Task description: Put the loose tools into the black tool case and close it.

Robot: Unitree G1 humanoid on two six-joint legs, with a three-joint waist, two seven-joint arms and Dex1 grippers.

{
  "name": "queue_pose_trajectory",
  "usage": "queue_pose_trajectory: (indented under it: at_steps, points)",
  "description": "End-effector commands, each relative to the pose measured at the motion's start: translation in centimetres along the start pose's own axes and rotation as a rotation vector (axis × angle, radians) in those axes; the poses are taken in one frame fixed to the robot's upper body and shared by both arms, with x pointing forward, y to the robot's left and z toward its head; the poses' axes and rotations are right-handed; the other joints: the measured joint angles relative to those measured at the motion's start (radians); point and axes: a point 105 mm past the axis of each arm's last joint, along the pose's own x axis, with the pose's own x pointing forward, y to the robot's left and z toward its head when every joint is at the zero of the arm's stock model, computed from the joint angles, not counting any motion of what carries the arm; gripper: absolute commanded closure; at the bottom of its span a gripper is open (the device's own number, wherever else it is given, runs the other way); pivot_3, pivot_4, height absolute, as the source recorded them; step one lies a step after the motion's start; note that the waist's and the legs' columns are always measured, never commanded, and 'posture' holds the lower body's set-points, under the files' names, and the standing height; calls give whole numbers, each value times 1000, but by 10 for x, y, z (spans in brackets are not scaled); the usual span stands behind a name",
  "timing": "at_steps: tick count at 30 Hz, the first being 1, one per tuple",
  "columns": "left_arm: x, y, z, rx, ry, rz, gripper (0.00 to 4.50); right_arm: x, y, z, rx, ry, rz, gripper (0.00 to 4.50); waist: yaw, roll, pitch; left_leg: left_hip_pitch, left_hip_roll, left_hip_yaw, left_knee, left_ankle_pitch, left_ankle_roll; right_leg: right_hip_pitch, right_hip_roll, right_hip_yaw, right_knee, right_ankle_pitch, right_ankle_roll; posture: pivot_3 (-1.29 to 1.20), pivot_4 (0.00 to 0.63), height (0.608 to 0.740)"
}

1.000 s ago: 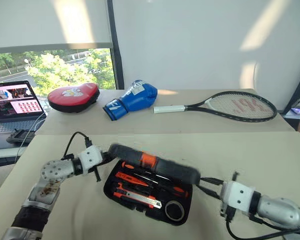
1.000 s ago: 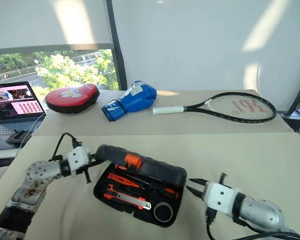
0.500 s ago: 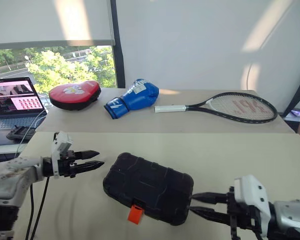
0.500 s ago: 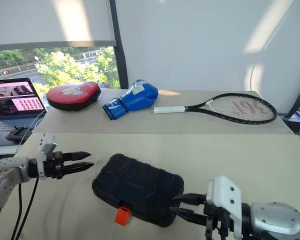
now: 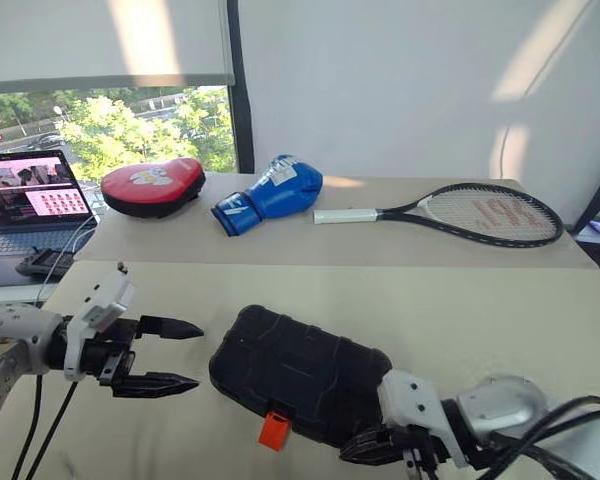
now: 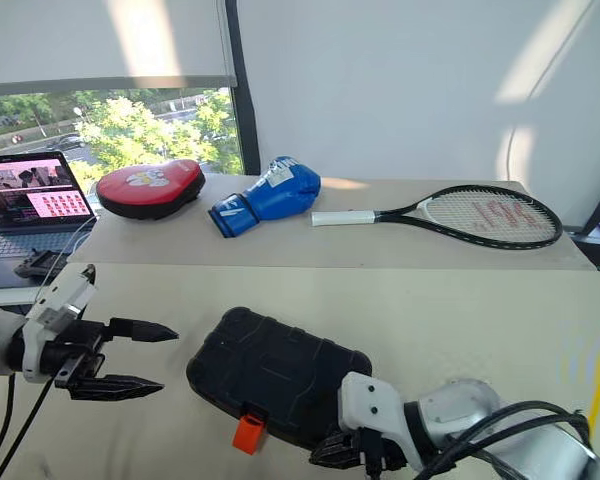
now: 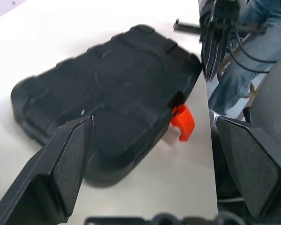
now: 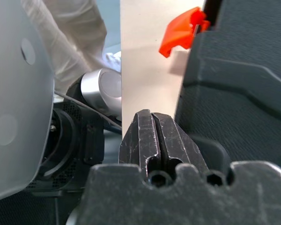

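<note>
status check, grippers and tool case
Left gripper open, clear of case. Right gripper shut beside black tool case. Lid down, orange latch sticking out, unfastened.

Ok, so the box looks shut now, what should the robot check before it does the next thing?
1. Lid of the black tool case down flat: ok.
2. Orange latch snapped shut: not ok, it sticks out from the front edge.
3. Tools inside: cannot tell, the lid hides them.
4. Loose tools around the case on the table: ok, I see none.
5. Left gripper open and clear of the case: ok.
6. Right gripper shut, at the case's near edge beside the latch: ok for pressing it.
</note>
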Motion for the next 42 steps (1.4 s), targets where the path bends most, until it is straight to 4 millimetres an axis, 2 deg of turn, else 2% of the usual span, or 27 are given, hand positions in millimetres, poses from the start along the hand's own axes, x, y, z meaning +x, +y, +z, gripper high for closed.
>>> queue_pose_trajectory:
  at_steps: [1,9,12,15,16,18,20,22,24,25,26,28,31,33,34,36,37,40,42]
  points:
    - [2,-2,9,46,-30,15,30,-5,-43,-17,17,110,-268,4500,-1,-1,0,0,0,0,0,1,-1,0,0,0,0,0,0,0,150,740]
    - [4,2,8,46,-46,39,30,-37,-116,-18,68,136,-681,4500,-1,0,0,1,1,2,-1,2,-7,-1,0,1,2,2,-1,0,150,740]
    - [7,7,7,64,-50,56,30,-44,-143,-14,36,157,-755,4500,-3,0,0,0,1,1,-1,9,-5,-2,3,1,2,3,-1,0,150,740]
    - [11,10,8,85,-58,65,30,-51,-185,-6,12,149,-887,4500,-8,-1,1,-1,1,1,-2,10,-5,-3,6,1,1,7,-7,0,150,740]
    - [14,12,10,92,-66,73,30,-49,-198,-6,24,134,-912,4500,-11,-1,1,-1,2,2,-2,10,-5,-4,7,1,1,7,-8,0,150,740]
    - [19,15,12,105,-75,76,30,-46,-212,-7,24,132,-929,4500,-16,-1,1,-3,1,2,-3,10,-6,-5,7,1,2,7,-8,0,150,740]
    - [24,17,15,117,-84,78,30,-47,-215,-4,26,118,-935,4500,-16,-1,1,-4,1,2,-4,11,-6,-7,8,1,2,8,-8,0,150,740]
    - [31,23,18,117,-104,88,30,-59,-213,-3,14,159,-984,4500,-11,-1,1,-4,1,1,-4,11,-6,-6,7,0,2,7,-7,0,150,740]
    - [45,30,19,123,-118,87,30,-68,-191,6,80,58,-915,4500,-5,0,1,-7,1,1,-4,10,-5,-8,7,0,2,7,-7,0,150,740]
    - [51,30,20,124,-122,77,0,-69,-180,8,116,17,-873,3896,-2,0,1,-9,0,1,-3,10,-4,-9,7,-1,2,7,-6,0,150,740]
    - [56,32,19,125,-115,75,0,-69,-168,14,157,-49,-840,3676,0,0,1,-11,0,0,-3,9,-4,-9,7,-1,2,7,-5,0,150,740]
    - [68,38,18,125,-114,74,0,-65,-140,22,209,-132,-755,2934,0,0,1,-12,0,0,-3,8,-1,-8,7,-2,0,7,-3,0,150,740]
    - [88,47,14,128,-104,63,0,-54,-101,25,259,-199,-649,1956,0,0,1,-12,0,0,-2,7,0,-7,7,-2,0,7,-1,0,150,740]
    - [100,51,12,127,-88,56,0,-47,-102,22,283,-203,-685,1269,-3,0,1,-12,-1,0,-2,7,1,-6,7,-2,0,7,-1,0,150,740]
    - [104,52,10,127,-76,54,0,-43,-103,20,290,-199,-697,1069,-7,0,1,-11,-1,0,-2,6,1,-5,7,-2,0,7,-1,0,150,740]
    - [108,54,5,135,-52,49,0,-39,-107,19,307,-198,-713,209,-12,0,1,-7,-2,1,-1,5,3,-3,6,2,0,7,0,0,150,740]
    - [109,57,1,133,-30,62,0,-36,-109,17,313,-195,-719,25,-12,0,1,-5,-2,1,-1,5,3,-2,6,2,-1,6,0,0,150,740]
    - [112,67,-18,111,40,102,0,-27,-120,7,339,-163,-748,25,-10,0,1,-2,-2,1,-2,4,6,-2,5,2,1,6,0,0,150,740]
    - [113,68,-21,107,47,102,0,-24,-126,5,350,-163,-758,25,-8,0,1,0,-2,1,-2,5,3,-1,6,2,2,6,-1,0,150,740]
